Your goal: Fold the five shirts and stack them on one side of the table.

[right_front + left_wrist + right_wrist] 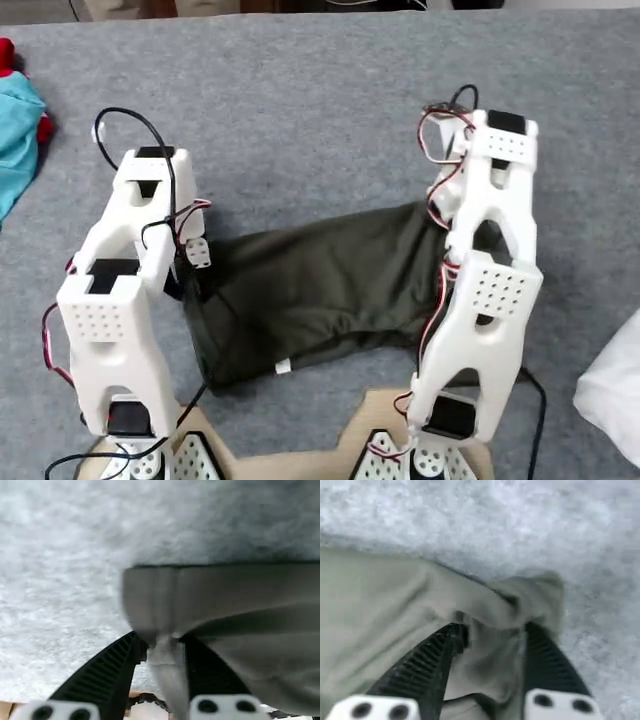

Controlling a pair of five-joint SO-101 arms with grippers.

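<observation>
A teal shirt (pixel 15 140) lies at the counter's (pixel 300 110) far left edge, cut off, and just inside it the left fingers (pixel 140 647) are closed on a folded corner of the dark shirt (pixel 310 285). That shirt lies between the arms with its long axis running across from one to the other, each arm at its own end. The right fingers (pixel 457 632) are closing, still about half open, around bunched cloth at its right end, both pairs of fingers hidden beneath the arms from above, and a white cloth (pixel 615 385) at the right edge is too cropped to identify.
</observation>
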